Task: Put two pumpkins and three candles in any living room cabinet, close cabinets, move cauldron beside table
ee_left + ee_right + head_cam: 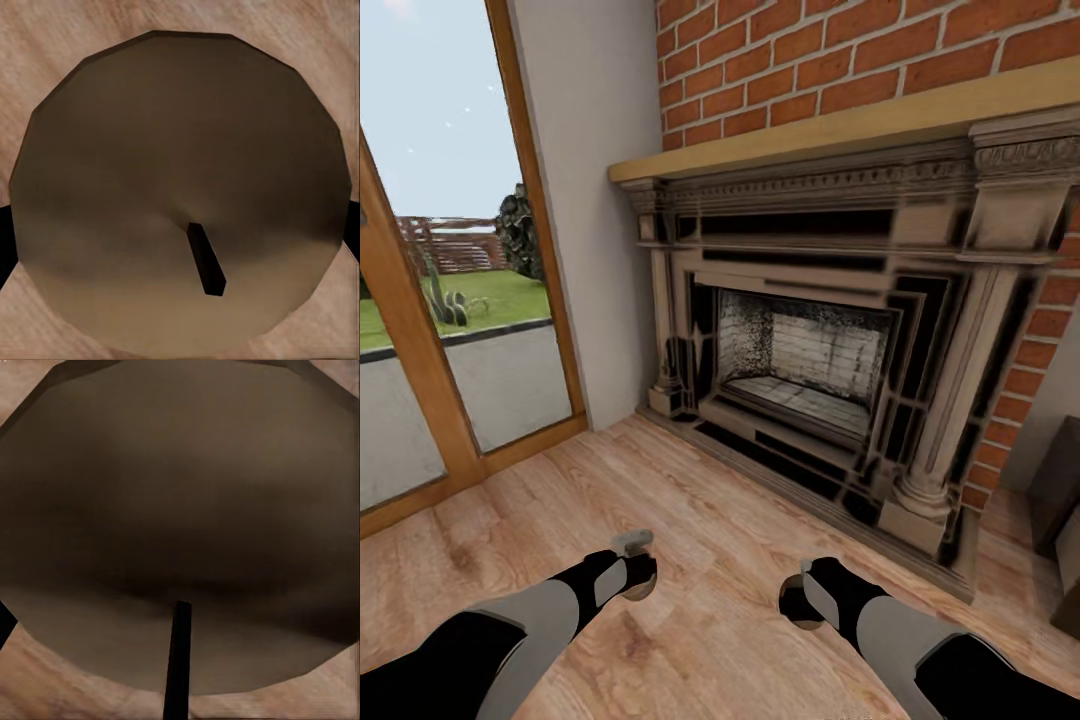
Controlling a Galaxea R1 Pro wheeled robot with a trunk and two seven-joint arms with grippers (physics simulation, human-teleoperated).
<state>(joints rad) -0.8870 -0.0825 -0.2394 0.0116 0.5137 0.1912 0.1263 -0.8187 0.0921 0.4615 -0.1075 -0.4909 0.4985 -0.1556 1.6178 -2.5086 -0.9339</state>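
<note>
Both arms hang low over the wood floor in front of the brick fireplace. My left gripper (637,583) is shut on an olive-grey candle (644,593). In the left wrist view the round top of that candle (180,180) with its dark wick is very close, and black fingers (4,240) press its sides. My right gripper (800,606) is shut on a second candle (807,622), whose top (180,510) and wick loom large in the right wrist view. The pumpkins, cauldron and table are out of view.
The fireplace (810,370) with its raised hearth base and wooden mantel stands straight ahead. A glass door with a wood frame (420,340) is at the left. A dark brown piece of furniture (1060,520) shows at the right edge. Plank floor (710,520) lies between.
</note>
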